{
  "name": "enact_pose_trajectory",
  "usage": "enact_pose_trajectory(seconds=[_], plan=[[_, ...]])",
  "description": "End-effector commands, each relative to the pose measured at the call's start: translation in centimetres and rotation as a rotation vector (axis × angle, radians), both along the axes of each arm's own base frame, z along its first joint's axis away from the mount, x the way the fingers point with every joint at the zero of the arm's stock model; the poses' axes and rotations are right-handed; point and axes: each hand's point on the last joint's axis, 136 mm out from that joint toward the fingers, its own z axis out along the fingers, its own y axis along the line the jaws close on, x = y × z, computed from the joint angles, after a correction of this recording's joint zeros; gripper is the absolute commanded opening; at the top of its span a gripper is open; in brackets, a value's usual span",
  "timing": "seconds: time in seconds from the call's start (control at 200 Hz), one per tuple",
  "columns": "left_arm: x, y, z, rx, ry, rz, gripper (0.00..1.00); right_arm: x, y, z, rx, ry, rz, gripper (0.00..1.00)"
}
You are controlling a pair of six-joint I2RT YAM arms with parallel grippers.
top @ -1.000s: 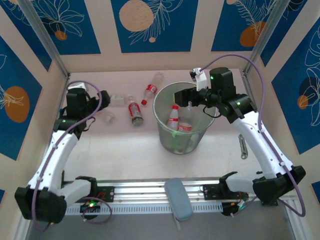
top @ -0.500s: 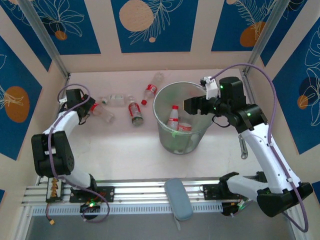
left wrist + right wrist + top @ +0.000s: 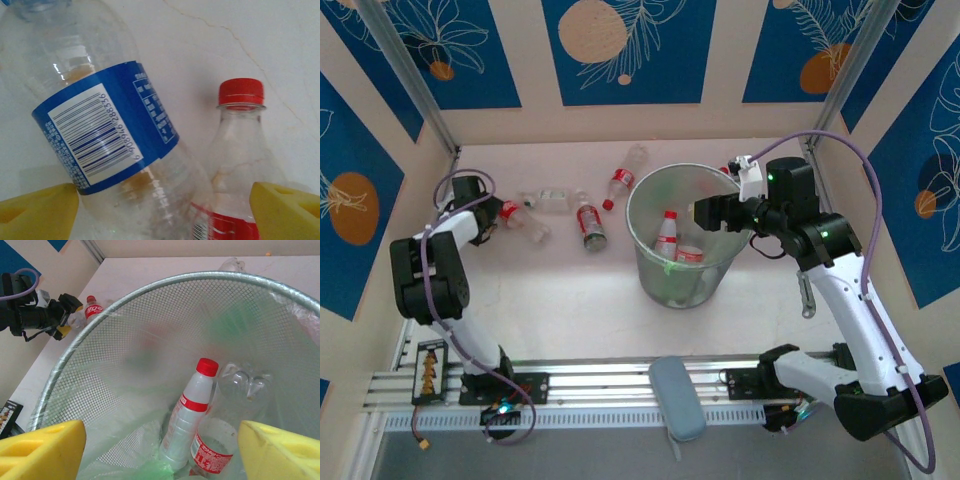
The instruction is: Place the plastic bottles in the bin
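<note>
From overhead the bin (image 3: 653, 280) sits mid-tabletop (image 3: 550, 290). The right gripper (image 3: 706, 212) hangs over its right rim. The left gripper (image 3: 492, 214) is way off at the far left, right up against a loose scatter of about 6 bottles (image 3: 590, 225) lying on their sides left of the bin.

Overhead tells you little about the fingers, but the wrist cams do. The left gripper is spread wide, with a blue-label bottle (image 3: 107, 125) and a red-cap bottle (image 3: 240, 150) side by side between the yellow fingertips (image 3: 40, 212), neither one squeezed. The right gripper is also wide open and empty, looking down into the bin at a slant.

That cam shows the bin is wire mesh with a greenish plastic liner (image 3: 135, 467). At least 2 bottles are inside: a white one (image 3: 192, 410) with a red cap standing nearly upright, and a clear one with a red label beside it.
</note>
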Motion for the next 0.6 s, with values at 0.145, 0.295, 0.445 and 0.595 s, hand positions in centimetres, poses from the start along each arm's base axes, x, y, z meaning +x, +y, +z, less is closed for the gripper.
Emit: enact_pose_trajectory(seconds=[0.145, 0.295, 0.445, 0.595], plan=[[0.4, 1.4, -1.4, -0.014, -0.008, 0.077, 0.84, -0.1, -0.4, -0.8, -0.011, 0.033, -0.020, 0.80], [0.1, 1.5, -1.9, -0.016, -0.001, 0.083, 0.79, 0.1, -0.5, -0.9, -0.018, 0.034, -0.022, 0.80], [-0.1, 1.6, -2.3, -0.020, 0.001, 0.092, 0.74, 0.2, -0.4, -0.9, -0.015, 0.035, -0.021, 0.80], [-0.2, 1.3, -1.8, -0.028, -0.018, 0.081, 0.68, 0.3, -0.4, -0.9, -0.017, 0.033, -0.021, 0.80]])
